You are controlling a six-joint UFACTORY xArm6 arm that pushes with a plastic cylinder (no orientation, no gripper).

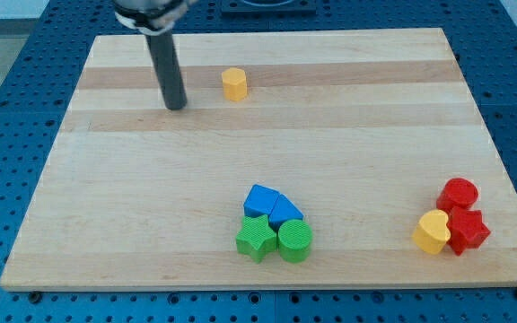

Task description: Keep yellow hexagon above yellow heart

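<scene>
The yellow hexagon (234,83) sits near the view's top, left of centre. The yellow heart (432,231) lies far off at the view's bottom right, touching a red block. My tip (176,106) rests on the board to the left of the yellow hexagon, apart from it by a small gap. The hexagon stands well above the heart in the view.
A red round block (459,194) and a red star (468,231) flank the heart. Two blue blocks (271,206), a green star (257,239) and a green cylinder (295,240) cluster at bottom centre. The wooden board (151,197) lies on a blue pegboard.
</scene>
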